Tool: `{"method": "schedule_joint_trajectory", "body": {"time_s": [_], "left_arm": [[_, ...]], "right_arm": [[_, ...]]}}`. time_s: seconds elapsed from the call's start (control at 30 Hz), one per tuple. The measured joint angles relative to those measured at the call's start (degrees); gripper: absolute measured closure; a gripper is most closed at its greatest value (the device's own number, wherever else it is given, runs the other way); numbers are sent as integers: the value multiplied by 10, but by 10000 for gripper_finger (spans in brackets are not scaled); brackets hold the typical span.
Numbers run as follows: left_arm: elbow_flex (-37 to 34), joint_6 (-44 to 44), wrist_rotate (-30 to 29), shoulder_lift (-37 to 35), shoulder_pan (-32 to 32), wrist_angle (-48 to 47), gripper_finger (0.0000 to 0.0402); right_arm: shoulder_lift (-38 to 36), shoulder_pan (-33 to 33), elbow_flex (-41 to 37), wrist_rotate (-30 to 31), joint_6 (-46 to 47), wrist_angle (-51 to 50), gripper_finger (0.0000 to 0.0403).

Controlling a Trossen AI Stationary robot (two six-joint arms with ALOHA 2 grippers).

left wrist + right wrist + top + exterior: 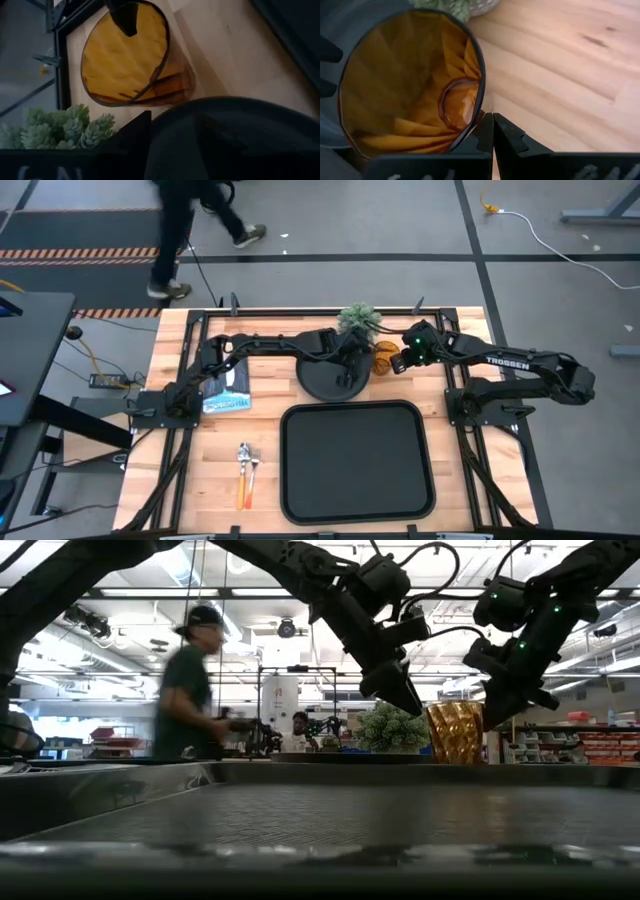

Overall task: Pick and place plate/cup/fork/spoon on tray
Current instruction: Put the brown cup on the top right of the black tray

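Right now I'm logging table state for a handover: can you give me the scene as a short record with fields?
tray: near the table's front, nothing on it
plate: behind the tray, on the table
cup: beside the plate, on the table
fork and spoon: left of the tray
left gripper: over the plate, open
right gripper: at the cup's rim, shut
plant: behind the plate

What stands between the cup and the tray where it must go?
Nothing visible lies on the bare wood between the cup and the tray. The plate sits just beside the cup, with the left gripper over it; the right gripper is at the cup's rim.
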Motion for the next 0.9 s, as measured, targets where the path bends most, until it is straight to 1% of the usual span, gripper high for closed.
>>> {"method": "schedule_joint_trajectory", "body": {"time_s": [0.13,0.33,0.5,0.6,0.73,0.9], "left_arm": [[0,30,-35,0,-15,-11,242],[0,63,-50,0,-30,-15,241],[0,79,-99,-4,-41,-20,241],[0,86,-100,-10,-44,-24,241],[0,100,-78,-13,-41,-18,241],[0,120,-53,-13,-31,3,241]], "right_arm": [[17,10,0,-13,-5,13,392],[33,29,0,-15,-5,30,392],[34,44,0,-16,-5,31,392],[33,48,0,-22,-5,30,392],[30,49,0,-58,-5,30,392],[15,51,0,-62,-4,30,392]]}}
